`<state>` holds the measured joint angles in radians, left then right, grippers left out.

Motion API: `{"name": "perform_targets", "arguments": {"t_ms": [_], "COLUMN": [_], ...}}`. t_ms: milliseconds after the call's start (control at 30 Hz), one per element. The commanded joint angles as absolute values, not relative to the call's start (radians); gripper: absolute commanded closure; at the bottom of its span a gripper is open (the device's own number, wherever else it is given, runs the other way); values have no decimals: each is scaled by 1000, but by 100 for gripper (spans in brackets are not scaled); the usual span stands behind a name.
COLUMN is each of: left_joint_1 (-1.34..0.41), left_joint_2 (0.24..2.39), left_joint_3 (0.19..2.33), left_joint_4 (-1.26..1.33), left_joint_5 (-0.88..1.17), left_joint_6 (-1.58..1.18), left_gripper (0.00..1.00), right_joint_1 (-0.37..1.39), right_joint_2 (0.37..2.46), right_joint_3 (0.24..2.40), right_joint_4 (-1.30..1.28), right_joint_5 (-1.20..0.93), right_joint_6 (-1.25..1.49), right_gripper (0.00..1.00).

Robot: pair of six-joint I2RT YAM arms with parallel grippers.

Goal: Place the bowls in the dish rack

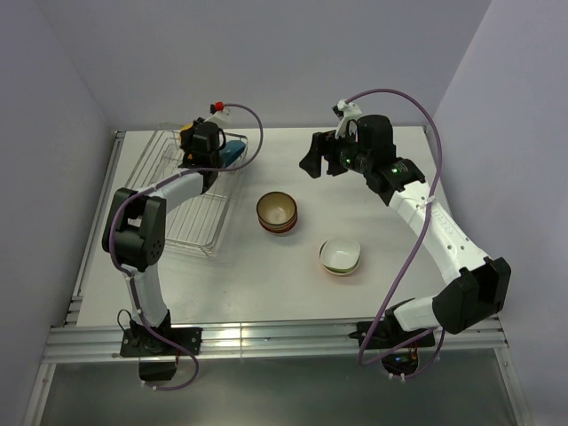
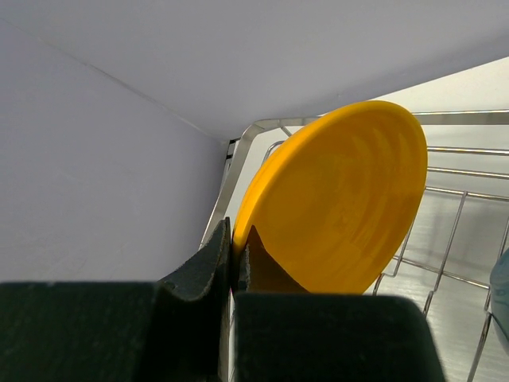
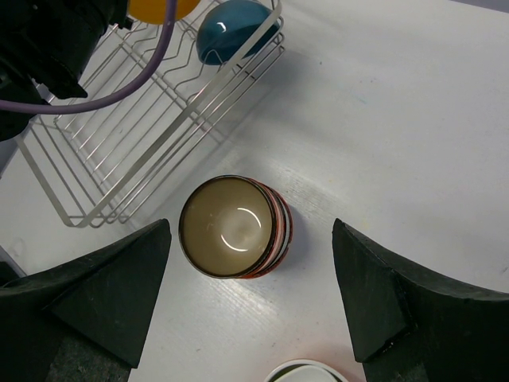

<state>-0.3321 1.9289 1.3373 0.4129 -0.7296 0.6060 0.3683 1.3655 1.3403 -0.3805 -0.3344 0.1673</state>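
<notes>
My left gripper (image 2: 236, 235) is shut on the rim of a yellow-orange bowl (image 2: 342, 199), which stands on edge in the far corner of the dish rack (image 2: 457, 231). A blue bowl (image 1: 234, 151) lies in the rack just right of it. In the top view a stack of brown and red bowls (image 1: 277, 213) sits at the table's middle. A white bowl (image 1: 340, 256) with a green and red outside sits nearer the front. My right gripper (image 3: 250, 229) hangs open high above the brown stack (image 3: 231, 227), holding nothing.
The silver wire rack (image 1: 191, 222) runs along the table's left side, near the left wall. The left arm's purple cable (image 3: 119, 95) hangs across the rack's far end. The white bowl's rim (image 3: 306, 370) shows at the bottom of the right wrist view.
</notes>
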Motion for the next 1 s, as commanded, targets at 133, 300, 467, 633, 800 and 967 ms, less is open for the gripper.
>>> {"name": "perform_targets", "arguments": {"t_ms": [133,300,467,633,800,967], "left_joint_1": [-356,-356,-357,-362,-365,-367], "left_joint_2": [1901,1888,1878,1878,1893,1927], "left_joint_3": [1381,1407,1405,1364,1312,1312], "left_joint_4": [465,471,451,463,514,511], "left_joint_5": [-715,-713,-698,-678,-666,-676], "left_joint_6": [600,629,621,630,667,673], "left_gripper": [99,99,100,100,100,93], "right_joint_1": [361,362,361,361,361,362], "right_joint_2": [1373,1373,1373,1378,1381,1381], "right_joint_3": [1339,1336,1328,1338,1341,1338], "right_joint_4": [-333,-331,-330,-331,-331,-331], "right_joint_5": [-344,-344,-347,-348,-348,-345], "right_joint_6": [175,176,176,179,178,176], "right_gripper": [11,11,11,11,11,11]}}
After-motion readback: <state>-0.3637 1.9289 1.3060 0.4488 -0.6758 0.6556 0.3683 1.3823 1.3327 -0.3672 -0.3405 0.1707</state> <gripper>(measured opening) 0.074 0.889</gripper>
